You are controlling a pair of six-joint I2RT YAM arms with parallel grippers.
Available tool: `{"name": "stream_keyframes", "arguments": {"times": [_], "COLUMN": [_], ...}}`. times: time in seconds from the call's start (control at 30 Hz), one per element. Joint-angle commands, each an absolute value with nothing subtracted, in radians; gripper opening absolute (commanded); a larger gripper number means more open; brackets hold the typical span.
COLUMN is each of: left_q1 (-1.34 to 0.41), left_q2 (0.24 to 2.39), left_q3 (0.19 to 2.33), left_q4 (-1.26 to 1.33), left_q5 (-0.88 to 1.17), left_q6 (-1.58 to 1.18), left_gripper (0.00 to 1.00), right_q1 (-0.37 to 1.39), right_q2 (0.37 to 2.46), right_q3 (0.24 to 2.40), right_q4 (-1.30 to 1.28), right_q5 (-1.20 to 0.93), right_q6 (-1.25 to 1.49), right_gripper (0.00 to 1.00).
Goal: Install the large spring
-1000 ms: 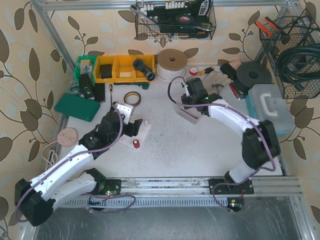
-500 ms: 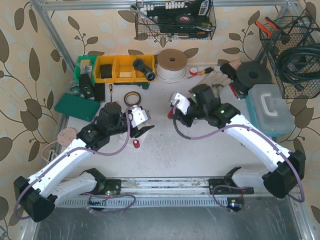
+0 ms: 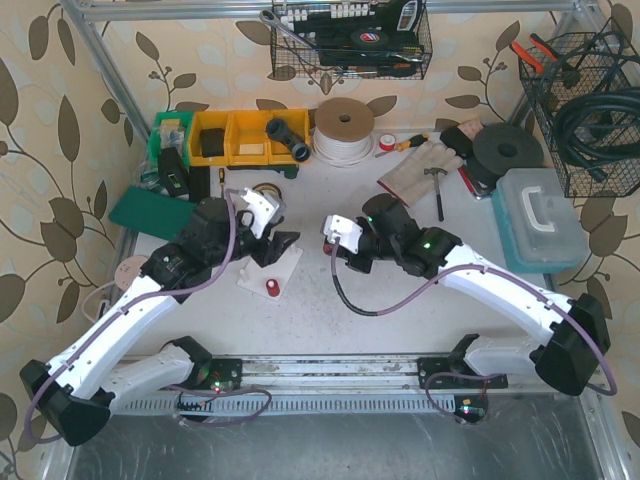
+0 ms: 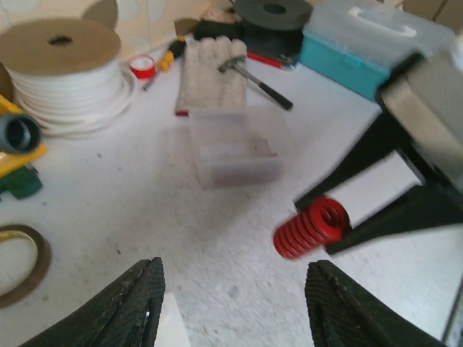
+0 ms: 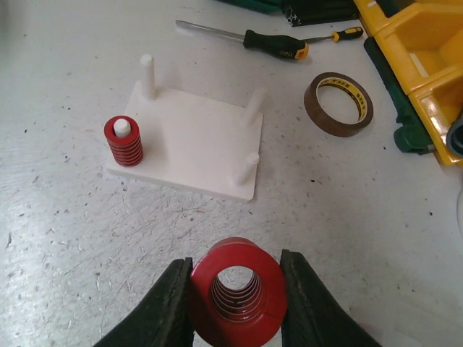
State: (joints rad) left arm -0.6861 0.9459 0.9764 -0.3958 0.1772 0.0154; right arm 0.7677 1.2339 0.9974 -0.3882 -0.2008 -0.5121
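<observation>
Desk (image 3: 400, 320): the right arm (image 3: 500, 280) has swung from the box (image 4: 235, 148) toward the left half, and the left arm (image 3: 130, 310) has drawn back from the plate (image 5: 195, 144), which lies left of centre. Left gripper (image 4: 231, 303) stands wide and empty. Right gripper (image 5: 235, 296) clamps the large spring (image 5: 235, 289), held above the desk short of the plate. Judgement: pickup done; seating on a free peg (image 5: 147, 72) remains. A small spring (image 5: 124, 141) occupies one peg.

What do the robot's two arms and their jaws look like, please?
Both the left arm and the right arm have smooth white link shells joined by black joint housings, some showing a small green light. A thin purplish cable loops loosely along each arm. The jaws are matte black with rounded outer faces. The black bases are mounted on an aluminium rail.
</observation>
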Motion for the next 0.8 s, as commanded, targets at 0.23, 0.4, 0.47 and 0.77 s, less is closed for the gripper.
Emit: {"name": "stream_keyframes", "arguments": {"times": [0.23, 0.4, 0.47, 0.77], "left_q1": [-0.680, -0.680, -0.680, -0.680], "left_q2": [0.849, 0.965, 1.002, 1.080], "left_q3": [0.734, 0.773, 0.803, 0.847], "left_q4": [-0.099, -0.087, -0.113, -0.168], "left_q5": [0.305, 0.399, 0.398, 0.499], "left_q6": [0.405, 0.500, 0.525, 0.571], "left_gripper": [0.59, 0.63, 0.61, 0.57], "right_q1": [0.752, 0.766, 0.775, 0.811], "right_q2": [1.311, 1.295, 1.301, 1.311], "right_q3": [1.099, 1.093, 1.106, 1.123], "right_q4": [-0.272, -0.260, -0.294, -0.329], "right_q5": [-0.301, -0.344, -0.357, -0.362], "right_q6": [-0.064, -0.112, -0.162, -0.226], "right_gripper": [0.00, 0.00, 0.00, 0.00]}}
